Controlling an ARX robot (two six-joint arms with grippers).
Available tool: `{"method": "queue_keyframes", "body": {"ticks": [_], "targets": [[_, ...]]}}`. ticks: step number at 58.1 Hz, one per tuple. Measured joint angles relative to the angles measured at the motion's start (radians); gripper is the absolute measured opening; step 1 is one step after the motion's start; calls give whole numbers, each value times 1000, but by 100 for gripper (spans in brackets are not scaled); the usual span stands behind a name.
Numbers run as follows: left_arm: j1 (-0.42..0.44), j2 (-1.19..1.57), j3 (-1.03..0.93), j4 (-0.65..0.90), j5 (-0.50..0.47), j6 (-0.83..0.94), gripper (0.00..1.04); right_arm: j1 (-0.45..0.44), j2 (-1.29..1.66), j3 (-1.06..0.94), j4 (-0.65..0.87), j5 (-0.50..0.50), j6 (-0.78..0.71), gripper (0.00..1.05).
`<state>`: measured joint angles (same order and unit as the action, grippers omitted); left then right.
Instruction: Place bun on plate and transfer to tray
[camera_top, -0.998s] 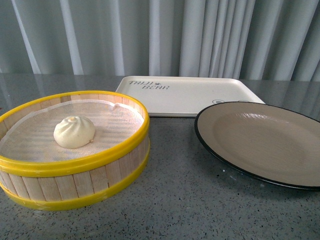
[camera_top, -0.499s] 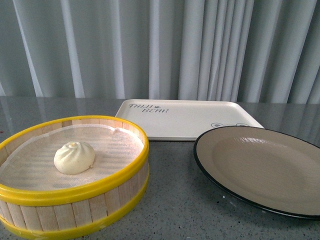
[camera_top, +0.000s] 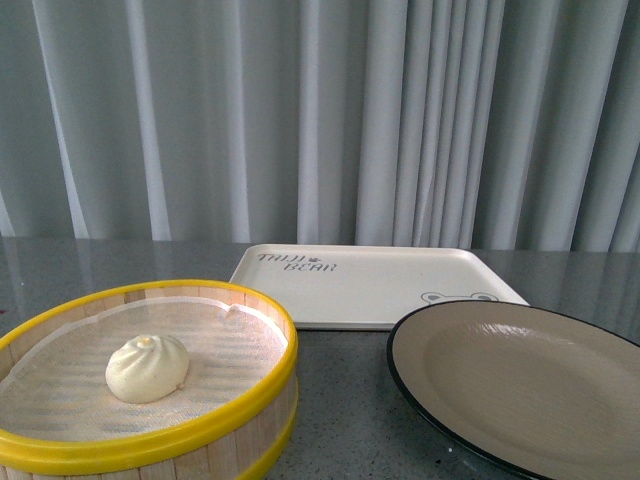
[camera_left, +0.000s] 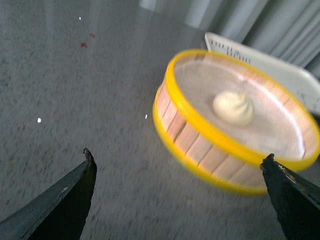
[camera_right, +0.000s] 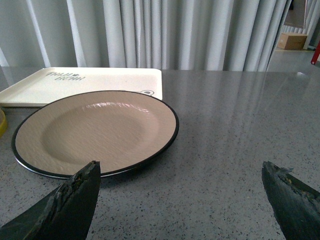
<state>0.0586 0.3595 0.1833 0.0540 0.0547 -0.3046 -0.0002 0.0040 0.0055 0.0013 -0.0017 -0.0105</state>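
Observation:
The cream-white bun sits inside the yellow-rimmed wooden steamer basket at the front left; it also shows in the left wrist view. The beige plate with black rim lies empty at the front right, and in the right wrist view. The cream tray with "BEAR" lettering lies behind both, empty. My left gripper is open, above the table beside the basket. My right gripper is open, above bare table beside the plate. Neither gripper shows in the front view.
The table is grey speckled stone. Pale pleated curtains hang behind it. A small red mark lies on the table away from the basket. A cardboard box stands far off past the table.
The front view has tilted upward: basket, plate and tray sit lower in the frame and more curtain shows. The objects themselves have not moved relative to one another.

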Motion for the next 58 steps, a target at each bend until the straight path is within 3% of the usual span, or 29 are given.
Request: {"method": "queue_keyframes", "body": {"ticks": [5,11,25,44,58], "targets": [[37,166,121,141,76,-14,98,0,0,0,0,0,0,96],[34,330,262,191,120,31,98,0,0,0,0,0,0,96],[-119,633,535,-76,156,247,98,0,0,0,0,0,0,96],[-327,940,800,-243,-61,384,98,0,0,0,0,0,0,96],[-390,1085,896,-299,-147,386,98,0,0,0,0,0,0,96]]}}
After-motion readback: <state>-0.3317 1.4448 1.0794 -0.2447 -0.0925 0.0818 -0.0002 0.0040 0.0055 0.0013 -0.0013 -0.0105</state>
